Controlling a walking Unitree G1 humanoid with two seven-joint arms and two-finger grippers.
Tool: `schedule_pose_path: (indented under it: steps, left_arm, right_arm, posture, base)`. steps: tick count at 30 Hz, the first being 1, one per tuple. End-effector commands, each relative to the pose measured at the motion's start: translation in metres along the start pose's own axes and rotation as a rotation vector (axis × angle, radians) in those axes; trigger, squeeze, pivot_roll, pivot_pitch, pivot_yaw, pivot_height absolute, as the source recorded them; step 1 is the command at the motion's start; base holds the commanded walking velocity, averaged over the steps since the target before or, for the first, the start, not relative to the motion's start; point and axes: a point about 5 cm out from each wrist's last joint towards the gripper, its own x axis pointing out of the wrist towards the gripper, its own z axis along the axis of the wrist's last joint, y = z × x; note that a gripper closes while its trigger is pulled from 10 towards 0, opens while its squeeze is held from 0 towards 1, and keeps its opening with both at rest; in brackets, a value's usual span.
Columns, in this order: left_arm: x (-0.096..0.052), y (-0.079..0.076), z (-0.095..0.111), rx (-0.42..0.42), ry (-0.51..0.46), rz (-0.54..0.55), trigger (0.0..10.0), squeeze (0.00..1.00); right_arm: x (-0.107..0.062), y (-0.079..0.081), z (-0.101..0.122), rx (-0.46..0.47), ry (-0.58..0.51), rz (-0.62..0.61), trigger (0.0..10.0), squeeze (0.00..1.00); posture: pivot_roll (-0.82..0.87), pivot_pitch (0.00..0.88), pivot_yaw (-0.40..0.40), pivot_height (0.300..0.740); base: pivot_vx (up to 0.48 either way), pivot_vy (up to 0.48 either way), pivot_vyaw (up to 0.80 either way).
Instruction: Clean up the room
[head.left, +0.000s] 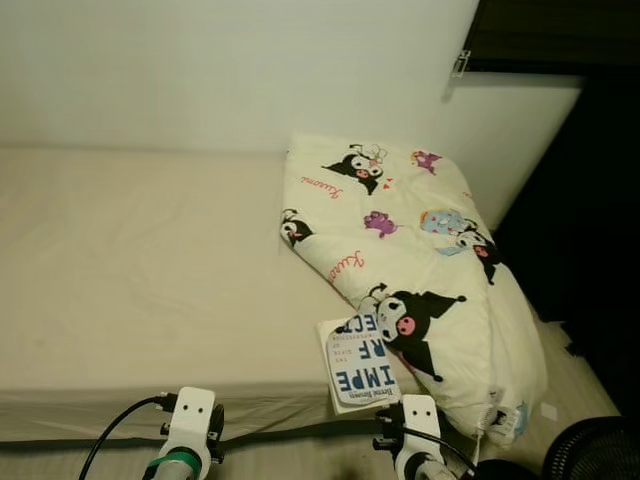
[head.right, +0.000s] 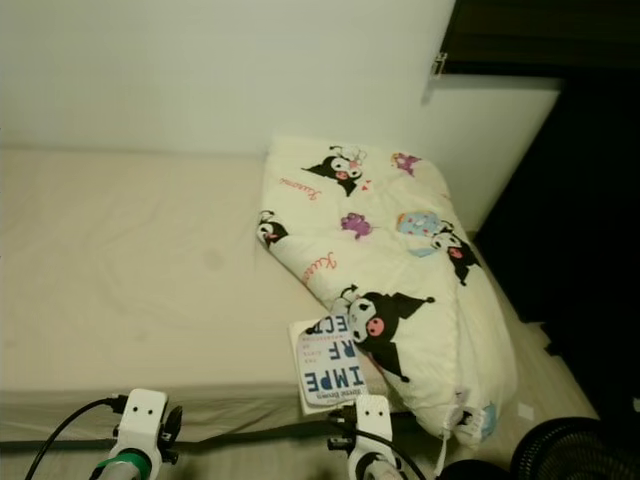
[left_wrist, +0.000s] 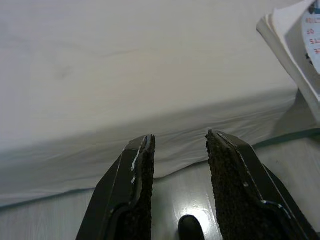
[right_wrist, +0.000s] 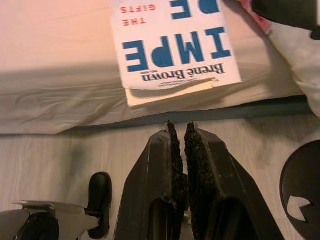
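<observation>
The robot stands at the side of the bed (head.left: 120, 300), and I think it is about to pick something up to tidy the room. Closest to us are its two arms, low down over the pale floor (right_wrist: 60, 155).

The right gripper (right_wrist: 179, 131) is clenched, its two black fingers pressed together with nothing between them. It hangs over the floor, just short of the bed's edge, and points at the book (right_wrist: 172, 42). The left gripper (left_wrist: 180, 145) is spread apart with a gap between its fingers. It holds nothing too, and it points at the bare side of the bed.

A bit farther on, the book lies flat on the bed, right at the near edge. It is white with big blue letters. One corner is tucked under the blanket (head.left: 420, 250), which has cartoon pictures on it and is bunched up at the right end of the bed, against the white wall (head.left: 250, 70).

Next, I think the right gripper needs to open, reach forward and close on the book's near edge.
</observation>
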Motion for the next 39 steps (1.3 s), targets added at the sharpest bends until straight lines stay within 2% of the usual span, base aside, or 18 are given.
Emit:
schedule_pose_path:
  steps: [1,12,39]
  left_arm:
    - [0.0002,-0.0001,0.0002,0.005,0.004,0.000,10.0,0.00]
    - [0.0037,0.0004,0.0064,0.014,-0.011,0.004,10.0,0.00]
    - [0.0038,-0.0017,0.0070,0.012,-0.015,0.012,10.0,0.00]
  right_arm:
    - [-0.0002,-0.0011,-0.0009,0.019,0.004,-0.012,10.0,0.00]
    - [0.0016,0.0025,0.0020,0.025,0.002,-0.013,10.0,0.00]
    - [0.0018,0.0035,0.0017,0.015,0.008,-0.010,10.0,0.00]
  posture:
    - [0.05,0.003,0.010,0.740]
    - [0.06,0.015,0.008,0.740]
    - [0.06,0.021,0.006,0.740]
  base:
    - [0.000,0.000,0.00]
    - [0.000,0.000,0.00]
    - [0.000,0.000,0.00]
